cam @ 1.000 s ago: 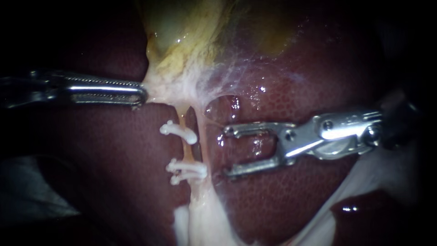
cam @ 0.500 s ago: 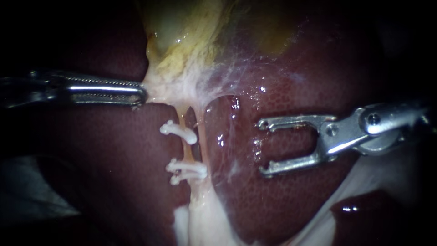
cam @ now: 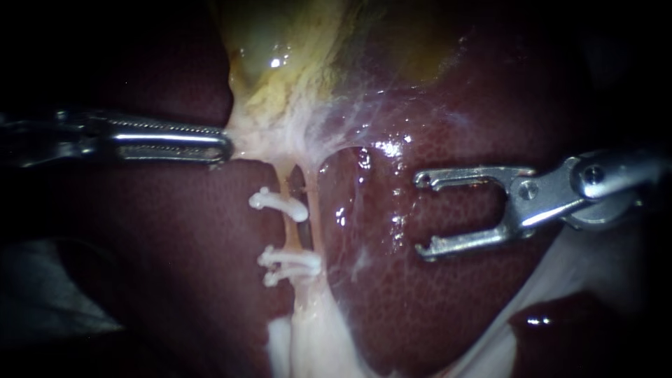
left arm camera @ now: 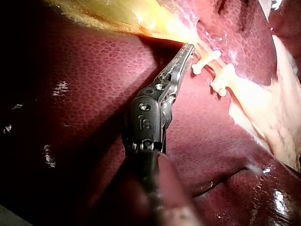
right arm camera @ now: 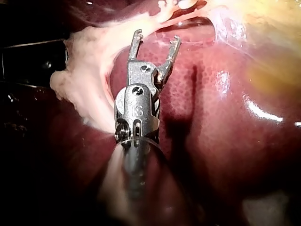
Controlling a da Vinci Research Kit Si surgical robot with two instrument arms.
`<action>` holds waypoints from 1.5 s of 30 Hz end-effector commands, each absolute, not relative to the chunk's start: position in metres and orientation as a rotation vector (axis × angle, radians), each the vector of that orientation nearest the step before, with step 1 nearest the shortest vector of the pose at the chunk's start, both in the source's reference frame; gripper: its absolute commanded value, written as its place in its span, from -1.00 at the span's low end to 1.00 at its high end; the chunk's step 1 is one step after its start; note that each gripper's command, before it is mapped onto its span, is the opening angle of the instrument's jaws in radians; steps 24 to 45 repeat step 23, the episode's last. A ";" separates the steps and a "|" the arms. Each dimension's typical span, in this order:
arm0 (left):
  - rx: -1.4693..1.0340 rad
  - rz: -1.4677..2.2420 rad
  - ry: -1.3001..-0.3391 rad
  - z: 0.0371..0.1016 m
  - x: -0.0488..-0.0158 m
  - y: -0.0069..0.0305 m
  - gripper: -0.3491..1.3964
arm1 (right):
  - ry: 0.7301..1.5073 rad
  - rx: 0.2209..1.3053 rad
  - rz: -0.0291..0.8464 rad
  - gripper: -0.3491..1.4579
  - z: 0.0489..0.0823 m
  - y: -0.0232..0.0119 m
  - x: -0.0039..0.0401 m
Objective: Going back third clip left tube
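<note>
Two clip spots show on left tube point(cam: 287, 234): upper clip point(cam: 278, 204) and, further down the tube, lower clip pair point(cam: 290, 264). The lower one looks doubled, w/ two prong ends on the side away from the right instrument. Can't tell for sure if that's one clip or two. If two, count = three, so the clipping part looks done. All sit across the tube, w/ bare tube btw upper and lower.

Right instrument point(cam: 420, 215) stands well apart from the tube, on its right side, over liver point(cam: 434, 315). Jaws wide open and empty: no clip loaded, nothing btw them. Right wrist view agrees: jaws spread, tube and clips ahead of the tips, not inside.

Left instrument point(cam: 222, 145) sits just beside the tube's top end, on its left side. Jaws are clamped narrow on pale tissue point(cam: 259, 136) under gallbladder point(cam: 280, 63). The tube looks taut below that grip. Left wrist view: clips just beside the jaw tips, apart from them.

Judgement: the step is the retreat, approx mostly done, since the jaws are clear of tube and clips. Left to do: prob. more pull-back away from the tube, w/o snagging the thin web near the tube's top.
</note>
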State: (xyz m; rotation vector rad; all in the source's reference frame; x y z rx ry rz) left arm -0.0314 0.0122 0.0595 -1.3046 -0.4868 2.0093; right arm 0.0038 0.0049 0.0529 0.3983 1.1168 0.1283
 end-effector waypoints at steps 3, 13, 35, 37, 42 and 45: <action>-1.303 2.012 -0.481 0.0608 -0.0319 0.0125 -1.00 | 1.118 0.399 0.127 -0.06 0.0529 0.0049 0.0037; -1.285 2.021 -0.475 0.0632 -0.0331 0.0126 -1.00 | 1.118 0.399 0.126 -0.06 0.0528 0.0048 0.0035; -1.285 2.021 -0.475 0.0630 -0.0331 0.0125 -1.00 | 1.121 0.405 0.122 -0.06 0.0527 0.0048 0.0032; -1.285 2.021 -0.475 0.0630 -0.0331 0.0125 -1.00 | 1.121 0.405 0.122 -0.06 0.0527 0.0048 0.0032; -1.285 2.021 -0.475 0.0630 -0.0331 0.0125 -1.00 | 1.121 0.405 0.122 -0.06 0.0527 0.0048 0.0032; -1.285 2.021 -0.475 0.0630 -0.0331 0.0125 -1.00 | 1.121 0.405 0.122 -0.06 0.0527 0.0048 0.0032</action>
